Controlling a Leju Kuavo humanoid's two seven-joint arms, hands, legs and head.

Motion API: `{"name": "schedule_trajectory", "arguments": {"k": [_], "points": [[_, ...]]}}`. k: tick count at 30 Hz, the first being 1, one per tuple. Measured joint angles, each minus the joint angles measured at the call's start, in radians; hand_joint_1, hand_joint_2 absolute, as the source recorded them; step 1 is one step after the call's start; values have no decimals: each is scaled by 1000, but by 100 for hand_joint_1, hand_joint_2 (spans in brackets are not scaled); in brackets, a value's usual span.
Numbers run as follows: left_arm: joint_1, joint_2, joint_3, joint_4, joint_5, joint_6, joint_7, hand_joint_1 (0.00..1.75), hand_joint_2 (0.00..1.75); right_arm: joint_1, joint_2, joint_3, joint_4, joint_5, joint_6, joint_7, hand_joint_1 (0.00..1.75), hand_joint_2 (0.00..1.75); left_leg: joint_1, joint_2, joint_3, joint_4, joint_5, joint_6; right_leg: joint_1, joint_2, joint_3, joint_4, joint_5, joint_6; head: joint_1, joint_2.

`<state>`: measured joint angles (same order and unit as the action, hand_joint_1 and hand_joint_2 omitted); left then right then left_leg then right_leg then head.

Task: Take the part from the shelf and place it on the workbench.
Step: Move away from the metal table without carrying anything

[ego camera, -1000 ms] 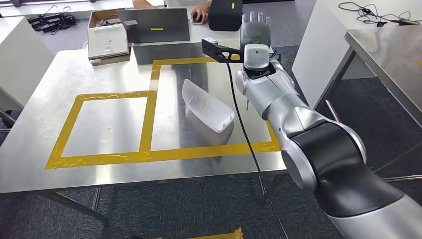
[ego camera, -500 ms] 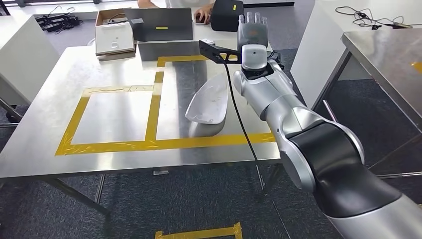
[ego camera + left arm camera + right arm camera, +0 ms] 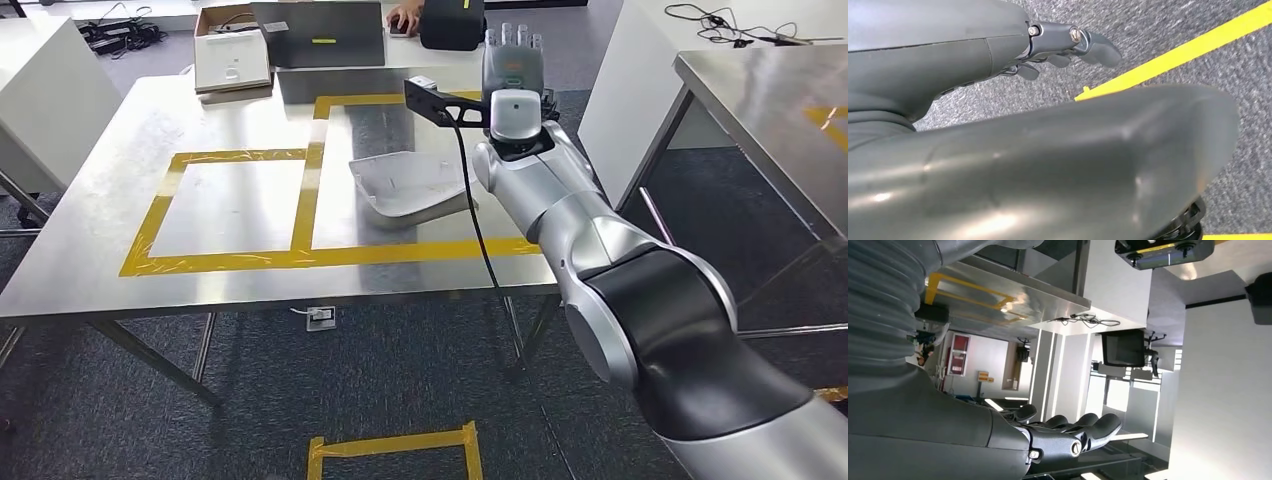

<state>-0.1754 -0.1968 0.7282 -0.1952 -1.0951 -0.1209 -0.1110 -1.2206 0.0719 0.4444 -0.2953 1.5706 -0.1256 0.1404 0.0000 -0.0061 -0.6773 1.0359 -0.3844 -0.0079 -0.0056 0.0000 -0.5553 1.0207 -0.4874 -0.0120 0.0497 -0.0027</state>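
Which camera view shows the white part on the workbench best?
The head view shows it best: the white part lies whole inside the right yellow tape rectangle on the workbench, apart from the right hand. The left wrist view looks at carpet, and the right wrist view at the room; neither helps with the part.

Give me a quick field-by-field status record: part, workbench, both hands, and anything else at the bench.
part: white moulded shell lying on the workbench, inside the right-hand yellow-taped rectangle
workbench: steel table with two adjoining yellow tape rectangles; the left one holds nothing
right hand: raised beyond the part, fingers extended, holding nothing, apart from the part
left hand: hanging over grey carpet with yellow floor tape, holding nothing
far edge: laptop, open cardboard box, black bag
person: a hand beside the laptop
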Motion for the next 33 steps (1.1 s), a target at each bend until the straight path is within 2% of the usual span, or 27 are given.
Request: {"name": "schedule_trajectory", "arguments": {"k": [1,2,4,5,6,7,8,9,11,12,14,15,16,17,19,20,21,22,23,24,25,27,28,30,31,32,33], "points": [[1,1,0,0,0,0,0,0,0,0,2,0,0,0,0,0,0,175,1,0,-9,20,-26,-6,-4,-2,-7,-7,13,-7,-1,0],[1,1,0,0,0,0,0,0,0,-1,5,0,0,0,0,0,0,175,3,0,-23,58,-67,-11,-7,-4,-16,-12,26,-13,-3,0],[1,2,0,0,0,0,0,0,0,0,8,0,0,0,1,0,0,175,8,0,-49,175,-156,-21,-8,-4,-40,-13,47,-16,-6,0],[1,2,0,0,0,0,0,0,0,1,8,0,0,0,1,0,0,175,11,1,-55,226,-175,-26,-8,-4,-53,-13,57,-15,-6,0],[1,2,0,0,0,0,0,0,0,2,9,0,0,0,1,0,0,175,13,1,-51,256,-173,-30,-9,-5,-66,-12,68,-12,-6,0],[1,2,0,0,1,0,0,0,0,2,9,0,0,0,1,0,0,175,15,1,-32,254,-152,-33,-10,-5,-81,-11,78,-9,-6,0],[1,3,0,0,1,0,0,0,0,2,9,0,0,0,2,0,0,175,17,1,4,219,-126,-35,-12,-6,-95,-8,88,-5,-6,0],[0,3,0,0,1,0,0,0,0,2,9,0,-1,0,2,0,0,175,20,1,50,161,-116,-36,-13,-6,-107,-5,97,1,-6,0],[-1,3,0,-1,1,0,-2,0,0,0,9,0,-3,0,1,0,0,175,17,-1,133,42,-130,-30,-14,-7,-124,2,113,15,-5,0],[-2,3,0,-1,1,0,-3,0,0,-1,9,0,-4,0,1,0,0,175,14,-2,151,11,-143,-23,-13,-8,-128,2,122,22,-5,0],[0,3,0,-1,1,0,-4,0,0,1,9,0,-4,0,1,0,0,175,9,-2,144,0,-135,-1,-16,-8,-132,-4,140,36,-4,0],[0,3,0,-1,1,0,-4,0,0,2,8,0,-4,0,2,0,0,175,9,0,137,-1,-126,10,-18,-8,-137,-1,135,42,-4,0],[0,3,0,-1,1,0,-5,0,0,2,7,0,-4,0,2,0,0,175,10,1,128,-4,-114,20,-19,-7,-146,16,112,46,-3,0],[0,3,0,-2,1,0,-5,0,0,3,6,0,-4,0,2,0,0,175,11,3,117,-6,-102,29,-20,-6,-161,54,71,49,-2,0],[0,3,0,-2,1,0,-5,0,0,3,6,0,-4,0,3,0,0,175,8,3,89,-5,-77,38,-17,-4,-196,184,-30,51,0,0],[1,3,0,-2,1,0,-5,0,0,5,6,0,-4,0,3,0,0,175,6,3,72,-5,-65,40,-15,-3,-208,247,-59,50,0,0],[1,3,0,-2,1,0,-5,0,0,7,6,0,-4,0,4,0,0,175,4,3,57,-4,-53,41,-13,-2,-207,288,-64,48,0,0],[1,3,0,-2,1,0,-5,0,0,9,6,0,-4,0,5,0,0,175,2,3,42,-4,-42,41,-11,-2,-191,296,-48,44,1,0],[1,3,0,-2,1,0,-5,0,0,9,6,0,-4,0,5,0,0,175,0,3,29,-3,-31,41,-7,-2,-159,270,-22,38,1,0],[1,3,0,-2,2,0,-5,0,0,8,7,0,-4,0,6,0,0,175,-2,3,17,-2,-21,40,-2,-1,-110,216,-5,28,1,0],[1,2,0,-2,2,0,-5,0,0,5,8,0,-5,0,6,0,0,175,-5,3,8,-1,-12,37,4,-1,-53,143,-6,16,0,0],[1,0,0,-2,3,0,-5,0,0,0,10,0,-6,0,5,0,0,175,-5,3,-1,-3,6,28,15,-1,24,29,-29,1,0,0],[1,0,0,-2,3,0,-5,0,0,-2,11,0,-6,0,5,0,0,175,-4,4,-2,-5,15,21,18,-2,36,4,-36,-2,1,0],[1,0,0,-2,3,0,-5,0,0,-3,12,0,-6,0,6,0,0,175,-2,3,-6,-9,22,9,16,-4,30,-9,-17,-8,2,0],[2,0,1,-2,3,0,-5,0,0,-3,13,0,-6,0,6,0,0,175,-2,2,-13,1,5,2,12,-6,23,-13,-5,-13,0,0],[3,1,1,-2,3,0,-5,0,0,-3,14,0,-6,0,6,0,0,175,-1,1,-24,27,-30,-6,8,-8,14,-18,8,-17,-1,0],[3,1,1,-2,3,0,-5,0,0,-2,16,0,-6,0,6,0,0,175,2,1,-38,75,-79,-13,6,-9,2,-19,21,-20,-3,0]]}}
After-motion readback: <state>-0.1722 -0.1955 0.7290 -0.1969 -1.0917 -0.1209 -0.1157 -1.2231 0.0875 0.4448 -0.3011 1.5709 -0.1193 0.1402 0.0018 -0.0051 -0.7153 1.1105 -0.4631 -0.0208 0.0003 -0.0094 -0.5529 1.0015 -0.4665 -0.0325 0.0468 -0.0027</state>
